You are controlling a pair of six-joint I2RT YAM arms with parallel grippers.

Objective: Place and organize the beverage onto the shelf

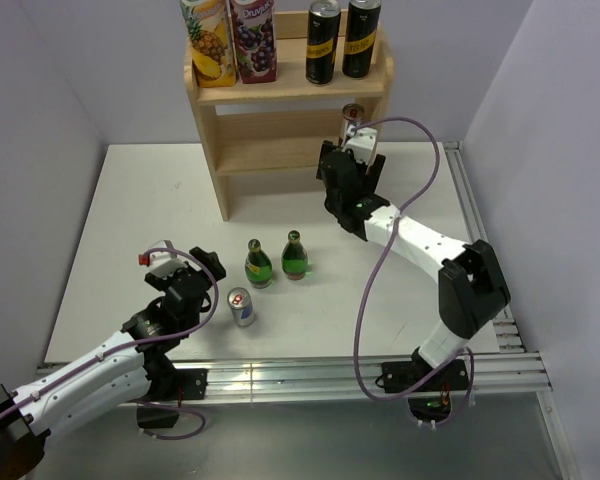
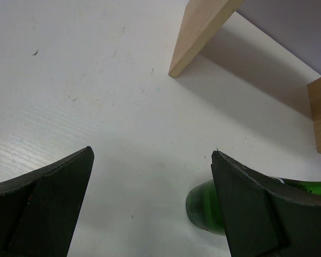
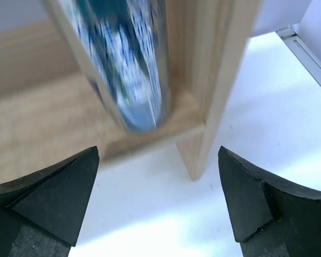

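Observation:
The light wooden shelf [image 1: 280, 120] stands at the back of the table. Its top tier holds two juice cartons [image 1: 230, 40] and two black cans [image 1: 340, 38]. A blue can [image 1: 352, 115] stands at the right end of the lower tier; it appears blurred in the right wrist view [image 3: 128, 69]. My right gripper [image 1: 352, 158] is open just in front of that can and apart from it [image 3: 158, 198]. Two green bottles [image 1: 258, 265] [image 1: 295, 257] and a silver can [image 1: 241, 306] stand on the table. My left gripper [image 1: 212, 280] is open and empty [image 2: 150, 203], left of a green bottle [image 2: 203, 206].
The shelf's side panels reach the table [image 2: 203, 32] [image 3: 214, 91]. A metal rail [image 1: 330, 375] runs along the near edge and another along the right side [image 1: 485, 230]. Grey walls enclose the white table [image 1: 130, 200].

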